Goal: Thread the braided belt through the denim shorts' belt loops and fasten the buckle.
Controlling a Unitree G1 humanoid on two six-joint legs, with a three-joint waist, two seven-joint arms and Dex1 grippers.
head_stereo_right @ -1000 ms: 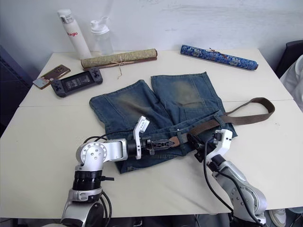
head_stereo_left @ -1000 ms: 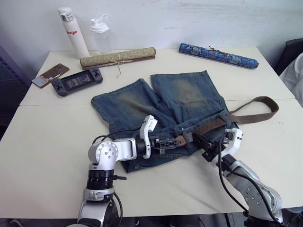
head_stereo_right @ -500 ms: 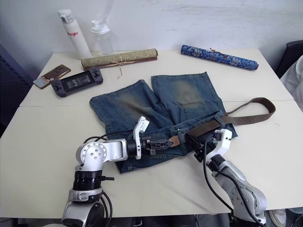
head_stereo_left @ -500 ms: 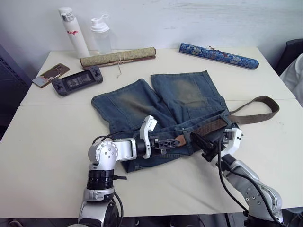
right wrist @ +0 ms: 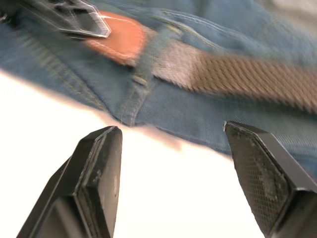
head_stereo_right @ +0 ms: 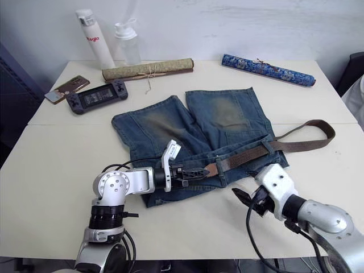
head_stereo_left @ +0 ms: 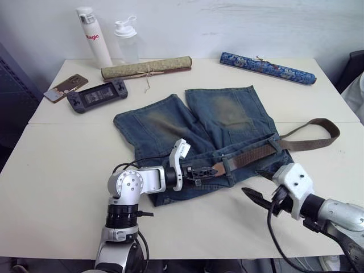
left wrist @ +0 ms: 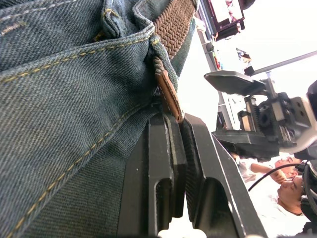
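— Jaws? At centre-left the left gripper [head_stereo_left: 206, 169] was clamped on the braided belt [head_stereo_left: 250, 156] tip, mid-waistband of the denim shorts [head_stereo_left: 187, 122].
— Lower right, the right gripper [head_stereo_left: 257, 187] gaped, empty. Threading step; probably regrip past the next belt loops [head_stereo_left: 226, 165].

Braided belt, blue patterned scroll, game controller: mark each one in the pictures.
braided belt [head_stereo_left: 310, 141]: left eye view, on the loose strap lying on the table beyond the shorts.
blue patterned scroll [head_stereo_left: 267, 67]: left eye view, mid-length of the roll.
game controller [head_stereo_left: 96, 95]: left eye view, centre of its screen.
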